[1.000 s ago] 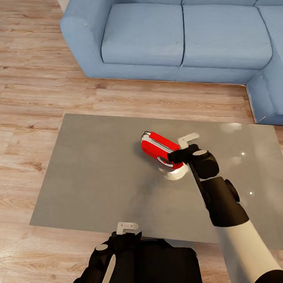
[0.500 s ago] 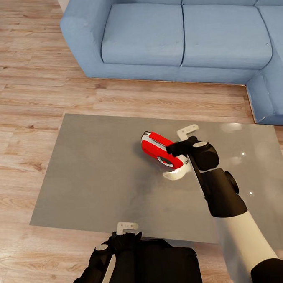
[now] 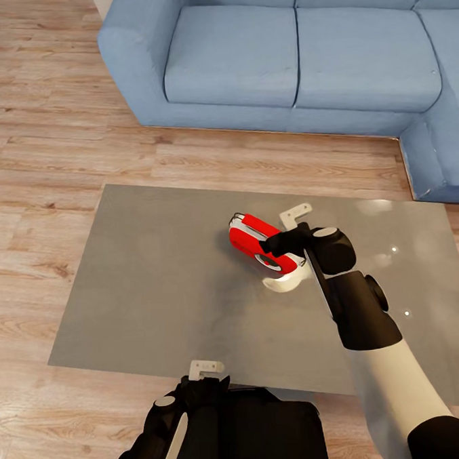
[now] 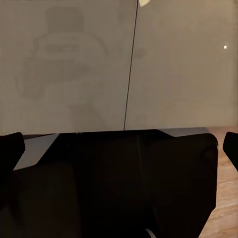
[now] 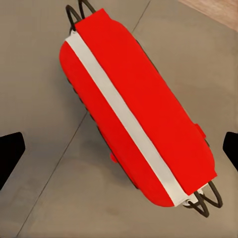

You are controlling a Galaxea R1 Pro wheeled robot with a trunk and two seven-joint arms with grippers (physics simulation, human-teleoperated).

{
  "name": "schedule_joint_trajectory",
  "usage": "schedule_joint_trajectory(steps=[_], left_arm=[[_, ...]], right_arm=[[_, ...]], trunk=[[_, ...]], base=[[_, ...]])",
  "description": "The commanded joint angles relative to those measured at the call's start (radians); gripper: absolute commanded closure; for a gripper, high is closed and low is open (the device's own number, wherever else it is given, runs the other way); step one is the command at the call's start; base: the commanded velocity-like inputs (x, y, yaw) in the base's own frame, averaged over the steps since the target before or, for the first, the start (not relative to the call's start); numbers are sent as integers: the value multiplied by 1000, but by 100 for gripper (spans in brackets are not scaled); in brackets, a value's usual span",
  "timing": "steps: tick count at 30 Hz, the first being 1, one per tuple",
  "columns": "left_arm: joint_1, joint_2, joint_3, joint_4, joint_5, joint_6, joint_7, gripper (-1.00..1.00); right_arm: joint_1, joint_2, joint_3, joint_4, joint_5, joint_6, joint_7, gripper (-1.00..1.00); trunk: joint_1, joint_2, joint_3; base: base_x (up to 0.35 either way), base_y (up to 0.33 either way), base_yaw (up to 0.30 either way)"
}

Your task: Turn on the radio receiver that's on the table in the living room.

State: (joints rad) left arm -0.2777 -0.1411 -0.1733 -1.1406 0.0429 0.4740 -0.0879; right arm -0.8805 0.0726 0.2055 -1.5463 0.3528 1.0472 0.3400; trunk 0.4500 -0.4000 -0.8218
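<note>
Radio receiver (image 3: 256,243), red with a silver-white band, lay tilted on the glossy grey-brown worktop (image 3: 158,281), midway along the worktop's length and toward its far side, with the round dark dial on its face turned toward the robot. Seen from the right wrist camera, the radio (image 5: 136,106) ran diagonally, its white band along the red body and dark wire handle loops at both ends. The right end effector (image 3: 290,247) was at the radio's right end, one white finger (image 3: 295,215) beyond the radio on the sofa side and the other curving below it near the dial. Its dark fingertips (image 5: 11,151) stood at the two edges of the wrist picture with the radio between them and apart from both, so the end effector was spread wide and held nothing. The left end effector (image 3: 205,369) sat at the near edge of the worktop, well apart from the radio, above the robot's dark trunk (image 3: 255,432). Its dark tips (image 4: 11,146) likewise stood at opposite edges of the left wrist picture, wide apart and with nothing between them. A blue sofa (image 3: 293,56) stood on the light wood plank floor (image 3: 41,146) beyond the worktop.
</note>
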Motion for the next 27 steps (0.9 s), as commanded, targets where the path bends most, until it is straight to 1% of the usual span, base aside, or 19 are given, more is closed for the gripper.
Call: schedule_joint_trajectory(steps=[1, 4, 10, 12, 17, 19, 22, 26, 27], left_arm=[[0, 0, 0, 0, 0, 0, 0, -100], [0, 0, 0, -1, 0, 0, 0, -100], [0, 0, 0, -1, 0, 0, 0, -100], [0, -3, -5, -11, 1, -7, -4, -100], [0, -3, -5, -11, 1, -7, -4, -100], [0, -5, -5, -15, 1, -8, -5, -100], [0, -10, -5, -21, 1, -8, -6, -100], [0, -15, -5, -26, 1, -7, -8, -100], [0, -15, -5, -27, 1, -7, -8, -100]], right_arm=[[0, 0, 0, 0, 2, 0, 0, -100], [0, 1, 0, -1, 11, 0, 1, -100], [0, 2, 0, 0, 17, 0, 1, -100], [11, 10, -8, 11, 5, 0, -1, -100], [40, 10, -8, 26, 5, 0, -1, -100], [41, 9, -8, 33, 7, 0, -1, -100], [55, 1, -8, 46, 14, 0, -1, -100], [77, -21, -7, 56, 21, 0, -1, -100], [83, -23, -6, 56, 22, 0, -1, -100]], trunk=[[0, 0, 0], [0, 0, 0], [0, 0, 0], [0, 0, 0], [0, 0, 0], [0, 0, 0], [0, 0, 0], [0, 0, 0], [0, 0, 0]], base=[[0, 0, 0], [0, 0, 0], [0, 0, 0], [0, 0, 0], [0, 0, 0], [0, 0, 0], [0, 0, 0], [0, 0, 0], [0, 0, 0]])
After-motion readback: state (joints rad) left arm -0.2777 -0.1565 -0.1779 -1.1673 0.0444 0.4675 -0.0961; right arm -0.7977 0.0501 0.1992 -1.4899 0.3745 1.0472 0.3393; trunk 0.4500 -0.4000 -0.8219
